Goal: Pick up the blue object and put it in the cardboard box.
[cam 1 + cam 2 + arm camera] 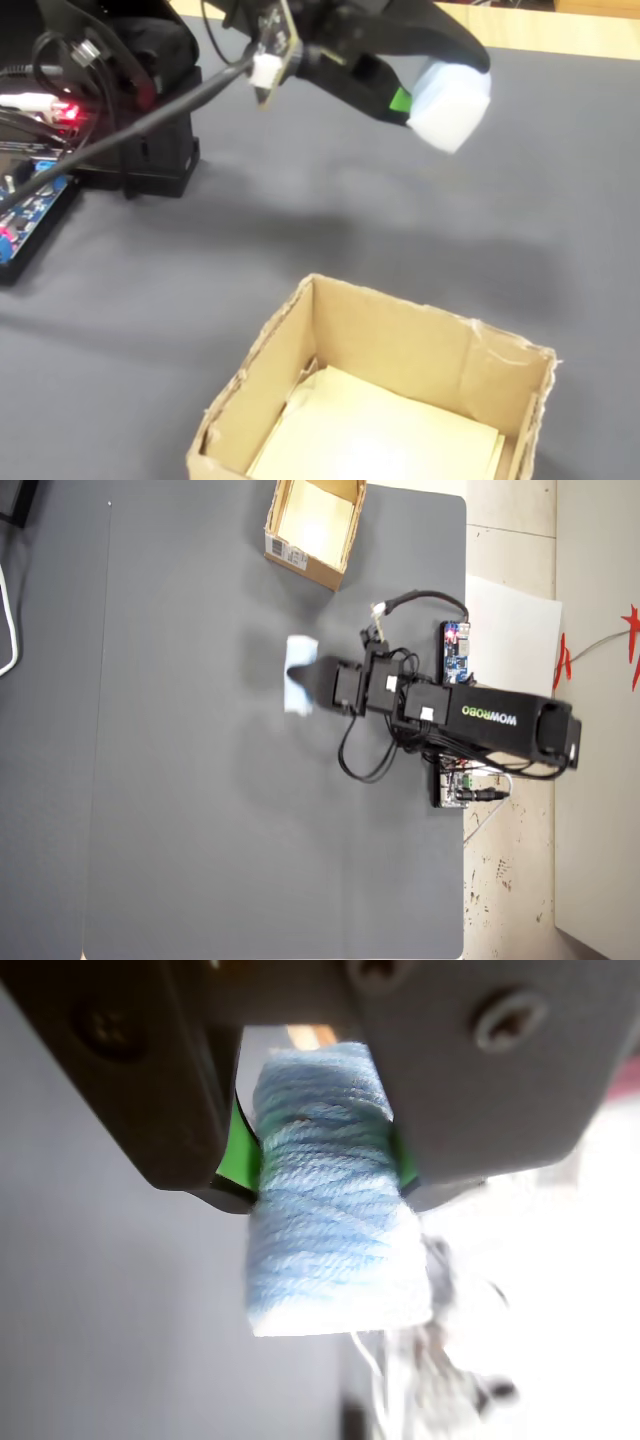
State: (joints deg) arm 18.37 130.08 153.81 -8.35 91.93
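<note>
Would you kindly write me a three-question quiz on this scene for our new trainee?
1. True or false: the gripper is clamped on the pale blue yarn roll.
2. Multiple choice: where is the roll now? A) lying inside the cardboard box; B) held in the air above the dark grey mat, away from the box; C) resting on the white paper.
3. In the fixed view, what lies on the floor of the box?

Key:
1. True: the green pads press it from both sides.
2. B: in the fixed view the roll hangs clear of the mat.
3. Only a pale yellowish sheet.
</note>
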